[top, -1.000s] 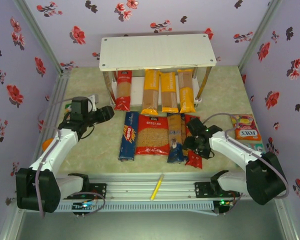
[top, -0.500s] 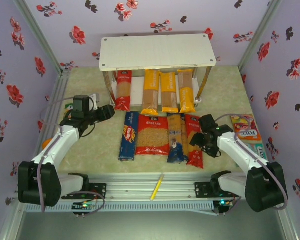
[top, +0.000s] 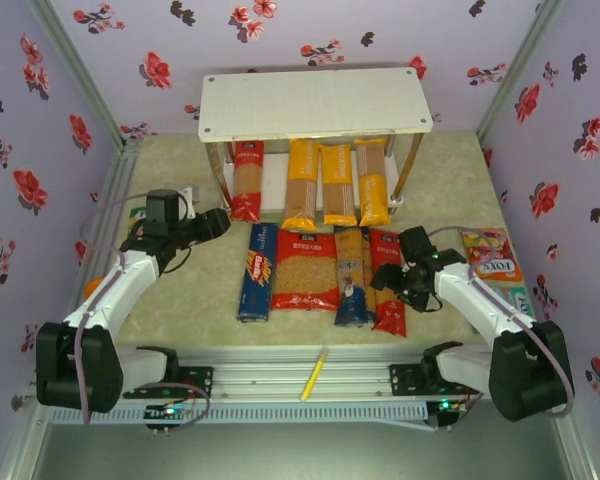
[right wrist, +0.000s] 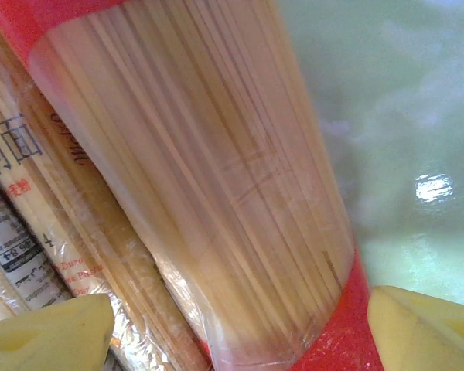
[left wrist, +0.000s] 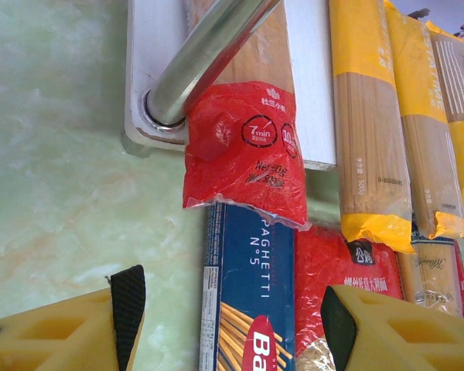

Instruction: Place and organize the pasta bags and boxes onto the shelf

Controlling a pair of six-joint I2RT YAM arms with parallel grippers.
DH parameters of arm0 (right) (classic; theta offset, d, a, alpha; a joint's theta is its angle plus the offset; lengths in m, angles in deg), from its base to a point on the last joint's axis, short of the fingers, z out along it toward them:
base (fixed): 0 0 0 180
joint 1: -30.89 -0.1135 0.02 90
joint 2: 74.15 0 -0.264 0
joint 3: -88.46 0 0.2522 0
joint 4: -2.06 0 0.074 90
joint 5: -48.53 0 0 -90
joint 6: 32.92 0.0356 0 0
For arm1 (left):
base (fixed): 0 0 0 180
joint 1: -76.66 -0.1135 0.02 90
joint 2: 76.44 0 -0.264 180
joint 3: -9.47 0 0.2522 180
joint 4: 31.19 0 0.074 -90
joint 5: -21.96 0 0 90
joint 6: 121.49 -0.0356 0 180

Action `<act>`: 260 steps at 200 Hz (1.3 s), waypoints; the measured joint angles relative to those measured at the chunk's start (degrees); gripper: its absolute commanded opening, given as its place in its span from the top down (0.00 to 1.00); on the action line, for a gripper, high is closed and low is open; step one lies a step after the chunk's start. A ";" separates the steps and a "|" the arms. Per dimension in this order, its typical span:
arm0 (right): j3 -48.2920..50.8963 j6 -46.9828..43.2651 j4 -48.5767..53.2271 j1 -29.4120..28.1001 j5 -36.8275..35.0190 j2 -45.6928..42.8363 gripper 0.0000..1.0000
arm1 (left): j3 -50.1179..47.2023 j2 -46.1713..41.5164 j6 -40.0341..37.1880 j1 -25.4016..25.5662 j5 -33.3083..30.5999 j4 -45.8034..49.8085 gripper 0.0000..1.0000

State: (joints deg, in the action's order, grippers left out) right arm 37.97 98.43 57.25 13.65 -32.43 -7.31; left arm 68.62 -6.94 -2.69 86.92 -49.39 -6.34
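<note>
1. The right pincer (top: pixel 390 280) has drawn back to the right off the red-ended spaghetti bag (top: pixel 388 305), then eased in again toward the bag's right edge.
2. Its jaws have spread slightly wider.
3. The red-ended bag, partly hidden under that pincer before, now shows along nearly its whole length on the tabletop (top: pixel 210 300), just beside the blue-ended bag (top: pixel 352 285).
4. The left pincer (top: pixel 215 222) has shifted slightly toward the shelf (top: pixel 310 105), and its arm has changed its pose.
</note>
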 measured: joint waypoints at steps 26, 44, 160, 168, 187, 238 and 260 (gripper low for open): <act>0.37 0.00 -0.09 0.00 0.00 1.70 0.13 | 0.00 0.00 0.02 0.00 0.00 0.04 0.36; 0.59 -0.02 -0.28 0.00 0.04 3.30 0.14 | 0.00 0.00 0.02 0.00 0.00 0.04 0.36; 0.55 -1.29 -2.54 0.09 1.36 6.99 0.69 | 0.11 -0.11 0.20 0.00 -0.02 0.09 0.36; 0.63 -1.31 -2.43 0.09 1.46 6.36 0.72 | 0.22 -0.11 0.20 0.00 0.00 0.09 0.36; 0.70 -1.31 -0.70 0.09 1.05 4.22 0.80 | 0.55 -0.11 0.20 0.00 0.00 0.09 0.36; -0.90 -0.85 12.46 0.11 -3.58 -6.21 1.00 | 1.09 -0.11 0.15 0.00 0.00 0.07 0.36; -4.46 -0.87 19.23 0.11 -5.62 -9.22 1.00 | 1.62 0.00 0.13 0.00 0.00 0.09 0.37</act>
State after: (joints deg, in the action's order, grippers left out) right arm 33.51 97.55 76.49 13.76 -38.05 -16.53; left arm 70.24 -6.94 -2.56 86.92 -49.39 -6.25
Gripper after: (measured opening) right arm 0.315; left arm 0.637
